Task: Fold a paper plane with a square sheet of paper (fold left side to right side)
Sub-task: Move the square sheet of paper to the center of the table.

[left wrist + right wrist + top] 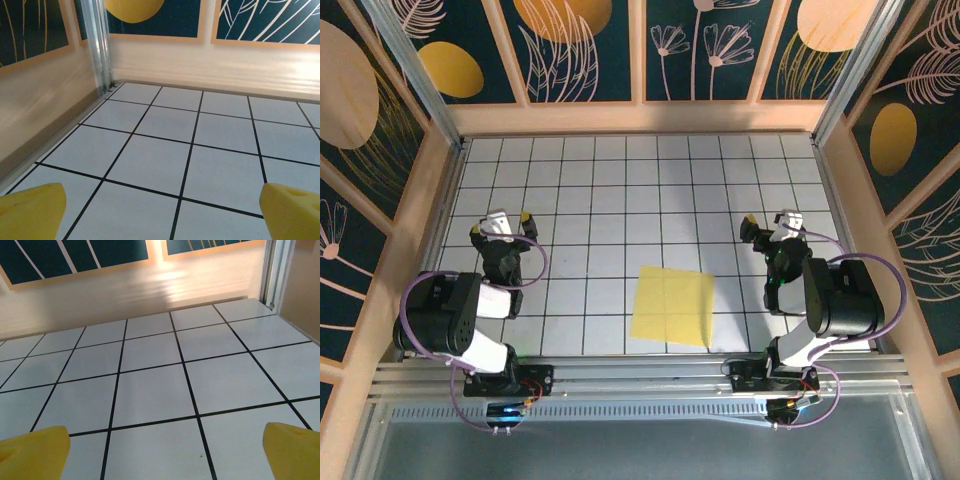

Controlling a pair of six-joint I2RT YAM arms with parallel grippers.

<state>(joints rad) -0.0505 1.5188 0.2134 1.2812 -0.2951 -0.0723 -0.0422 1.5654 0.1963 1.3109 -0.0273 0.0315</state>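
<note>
The square sheet of paper [672, 306] is bright yellow and lies flat on the white grid table [620, 180], near the front edge and slightly right of centre. It is a plain square with faint creases rather than a paper plane. My left gripper [502, 222] hovers well to the sheet's left, open and holding nothing. My right gripper [773, 220] sits to the sheet's upper right, also open and holding nothing. In the left wrist view the yellow fingertips [30, 212] stand wide apart over bare tiles. The right wrist view likewise has its fingertips [295, 450] spread over bare tiles.
Wooden walls with dark floral panels [640, 50] enclose the table on three sides, with metal posts [97, 45] in the back corners. Both arm bases [505, 380] are bolted at the near rail. Open tiles stretch between the grippers and behind the sheet.
</note>
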